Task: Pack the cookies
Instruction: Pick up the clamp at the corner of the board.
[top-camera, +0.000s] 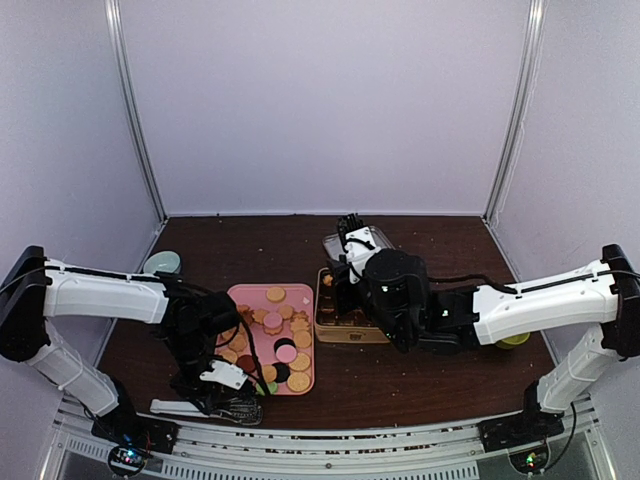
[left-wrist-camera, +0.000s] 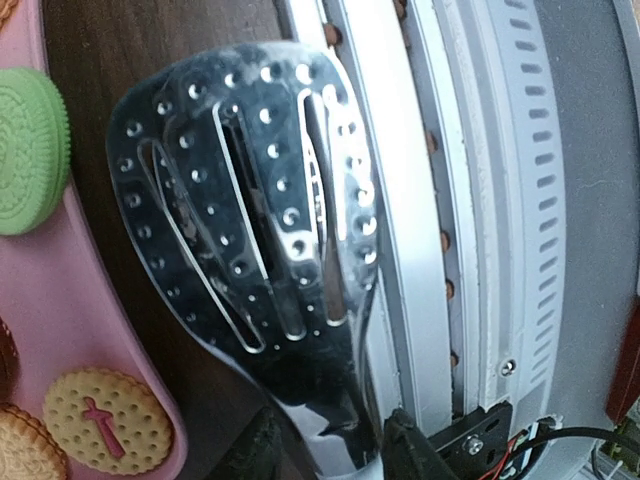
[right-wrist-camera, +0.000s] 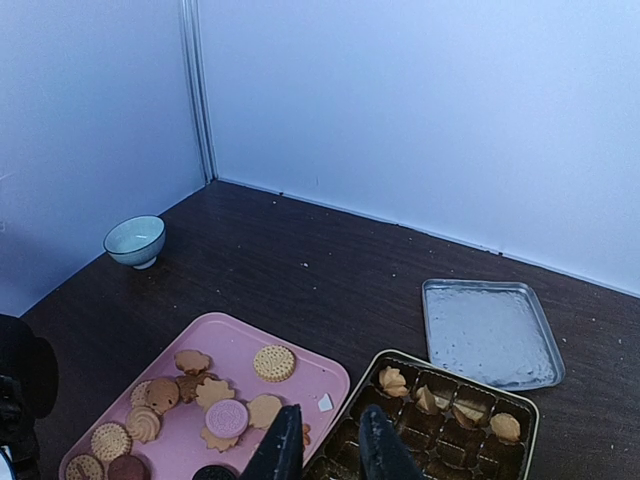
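Note:
The cookies (top-camera: 272, 335) lie on a pink tray (top-camera: 244, 293): tan round ones, a pink one (right-wrist-camera: 227, 417), black and dark ones, and flower shapes. A green one (left-wrist-camera: 27, 150) and a tan one (left-wrist-camera: 106, 420) show in the left wrist view. A few tan cookies (right-wrist-camera: 392, 381) sit in the brown cups of the gold tin (top-camera: 325, 325), right of the tray. My left gripper (top-camera: 215, 393) (left-wrist-camera: 335, 455) is closing on a slotted metal spatula (left-wrist-camera: 250, 210) (top-camera: 238, 411), low at the table's near edge beside the tray. My right gripper (top-camera: 350, 225) (right-wrist-camera: 325, 450) is open and empty, raised over the tray–tin border.
The tin's silver lid (right-wrist-camera: 490, 335) lies behind the tin. A pale blue bowl (top-camera: 162, 263) (right-wrist-camera: 135, 240) stands at the back left. A yellow-green dish (top-camera: 512, 341) peeks from under the right arm. The metal rail of the table's front edge (left-wrist-camera: 470, 200) is right next to the spatula.

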